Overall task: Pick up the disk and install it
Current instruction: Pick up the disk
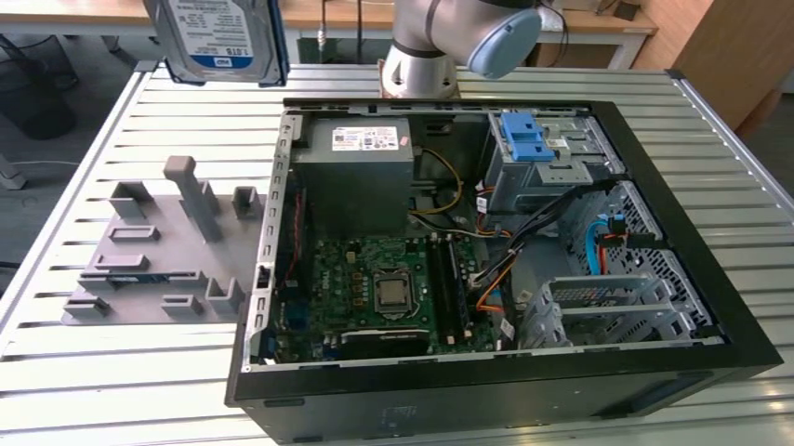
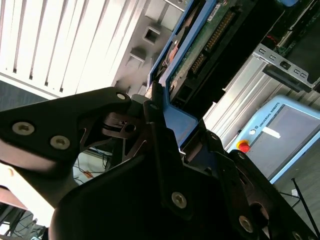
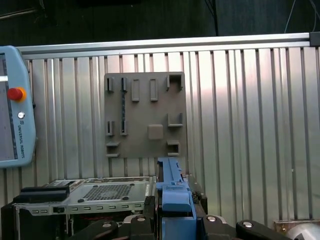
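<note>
The disk (image 1: 223, 37), silver with a white-and-blue label and a blue carrier frame, hangs upright in the air above the table's back corner at the exterior view's left, beyond the open computer case (image 1: 694, 195). In the second wrist view my gripper (image 2: 170, 125) is shut on the blue frame edge of the disk (image 2: 207, 37), whose green circuit-board underside faces the camera. In the first wrist view the disk (image 3: 172, 182) shows edge-on, rising between the black fingers (image 3: 200, 197) of my gripper (image 3: 172, 210).
Inside the case sit a grey power supply box (image 1: 360, 172), a motherboard (image 1: 378, 283) and a drive bay with a blue latch (image 1: 534, 139). A grey slotted fixture plate (image 1: 155, 255) lies at the exterior view's left of the case. The arm's base (image 1: 429, 46) stands behind the case. A teach pendant (image 3: 15, 105) lies nearby.
</note>
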`<state>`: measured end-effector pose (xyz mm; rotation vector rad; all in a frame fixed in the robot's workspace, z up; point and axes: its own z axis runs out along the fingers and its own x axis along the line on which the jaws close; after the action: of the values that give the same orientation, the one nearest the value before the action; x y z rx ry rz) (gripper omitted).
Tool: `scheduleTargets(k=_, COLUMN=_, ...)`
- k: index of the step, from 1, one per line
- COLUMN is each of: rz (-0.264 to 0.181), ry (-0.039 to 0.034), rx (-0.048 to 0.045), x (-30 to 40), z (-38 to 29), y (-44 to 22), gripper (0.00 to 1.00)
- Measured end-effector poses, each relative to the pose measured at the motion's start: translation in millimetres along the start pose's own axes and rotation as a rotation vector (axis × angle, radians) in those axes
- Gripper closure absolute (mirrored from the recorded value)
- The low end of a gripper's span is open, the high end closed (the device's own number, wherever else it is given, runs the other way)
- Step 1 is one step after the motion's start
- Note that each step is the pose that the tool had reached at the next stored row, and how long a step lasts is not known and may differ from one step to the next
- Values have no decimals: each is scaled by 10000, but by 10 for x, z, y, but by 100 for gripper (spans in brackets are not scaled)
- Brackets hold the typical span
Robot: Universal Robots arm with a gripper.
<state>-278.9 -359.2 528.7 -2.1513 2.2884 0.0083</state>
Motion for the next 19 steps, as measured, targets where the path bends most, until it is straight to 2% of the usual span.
scheduleTargets(k=2, rz=1, ry=13, rx=0, x=9, z=2, y=-13, gripper=64)
scheduleTargets(k=4, rz=2, ry=37, rx=2, x=50, z=4, y=-19, gripper=64)
scheduleTargets(k=13, rz=1, ry=41, rx=3, x=404, z=35, y=-44, gripper=64)
scheduleTargets(k=17, rz=0, ry=-26, rx=-2, x=475, z=46, y=-88, gripper=64)
scheduleTargets(k=19, rz=0, ry=-134, rx=-11, x=482, z=47, y=-132, gripper=64)
